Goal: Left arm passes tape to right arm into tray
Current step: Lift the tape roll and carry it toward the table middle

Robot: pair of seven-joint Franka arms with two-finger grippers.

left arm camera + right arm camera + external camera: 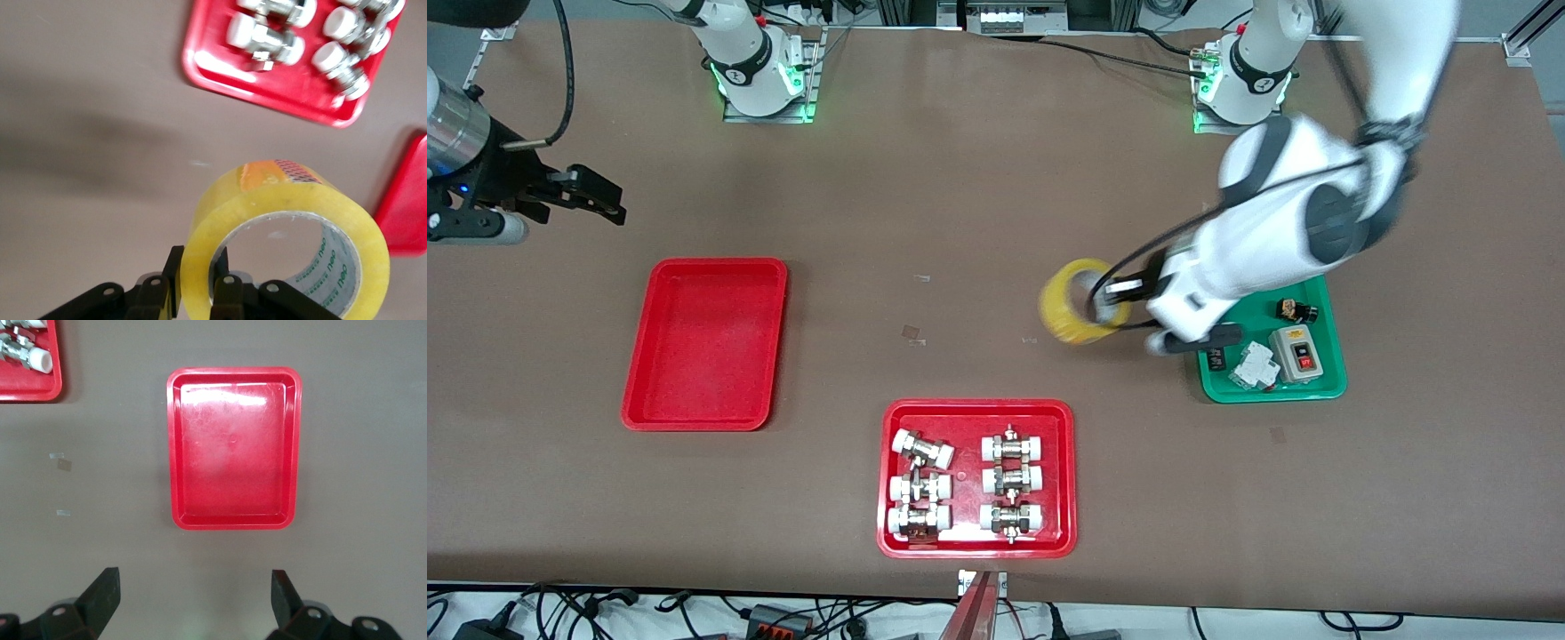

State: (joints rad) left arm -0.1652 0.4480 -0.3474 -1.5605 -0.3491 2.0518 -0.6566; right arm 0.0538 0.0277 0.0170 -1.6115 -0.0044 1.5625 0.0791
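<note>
The yellow tape [1074, 302] is held up over the middle of the table by my left gripper [1112, 298], which is shut on its wall, one finger inside the white core and one outside. In the left wrist view the tape [280, 200] shows large over the gripper [199, 277]. My right gripper [591, 197] is open and empty, up in the air over the table at the right arm's end. In the right wrist view its fingertips [107, 590] stand wide apart, with the plain red tray [233, 447] ahead. The empty tray [707, 342] lies on the table.
A wider red tray [976, 478] with several white-capped metal fittings lies near the front edge; it also shows in the left wrist view [280, 87]. A green tray [1272, 356] with small electrical parts lies under my left arm's wrist.
</note>
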